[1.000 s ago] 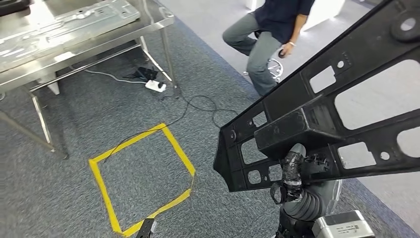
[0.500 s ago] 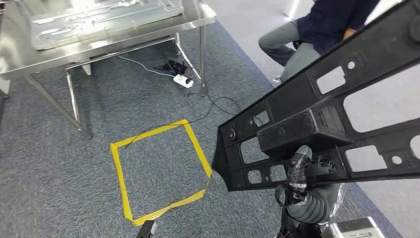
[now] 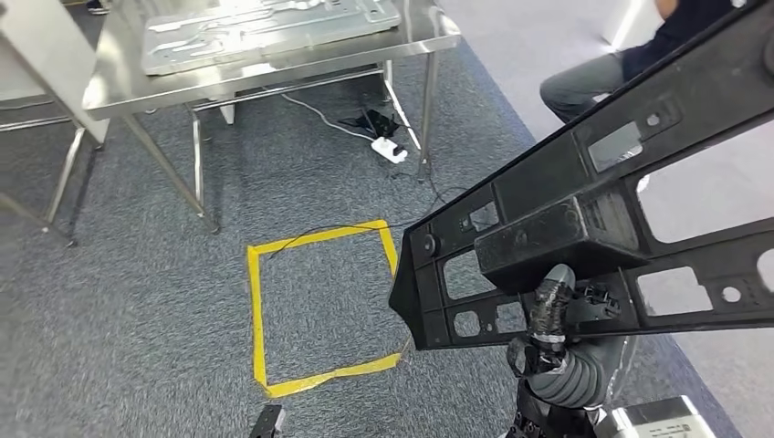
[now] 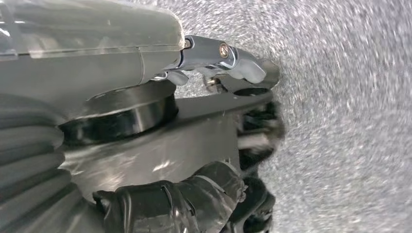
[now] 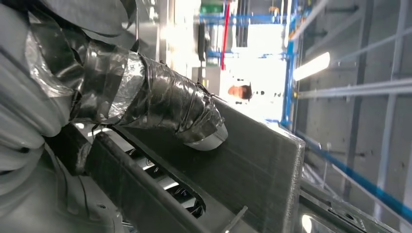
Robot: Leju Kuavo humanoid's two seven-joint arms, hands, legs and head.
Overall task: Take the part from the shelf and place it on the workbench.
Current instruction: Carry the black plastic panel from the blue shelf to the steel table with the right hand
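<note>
The right hand [image 3: 550, 321] has its tape-wrapped thumb pressed up against the lower rail of a big black plastic frame part [image 3: 584, 228], so it's clearly gripping that thing; in the right wrist view you can see the same taped thumb [image 5: 160, 104] lying flat on the dark face of the part [image 5: 252, 160], with the part's edge running out past the fingertip. The part is up in the air, tilted, with its near corner sitting just left of the thumb and the rest stretching up and away to the right of it, full of rectangular cutouts and a couple of round holes. Well beyond the fingers, across the grey carpet [image 3: 137, 301], there's a stainless steel workbench [image 3: 274, 55] with a flat metal panel [image 3: 265, 23] lying on top, so the part is nowhere near it, well apart. Between the hand and the bench there's a yellow tape square [image 3: 315, 306] on the floor, and under the bench a white power strip [image 3: 390, 149] with a black cable trailing toward the square. A person [image 3: 630, 68] sits off past the far end of the part. The left hand [image 4: 228, 145] hangs over blurry carpet in the left wrist view with dark fingers curled inward, and honestly I can't tell whether they're closed or just relaxed.
</note>
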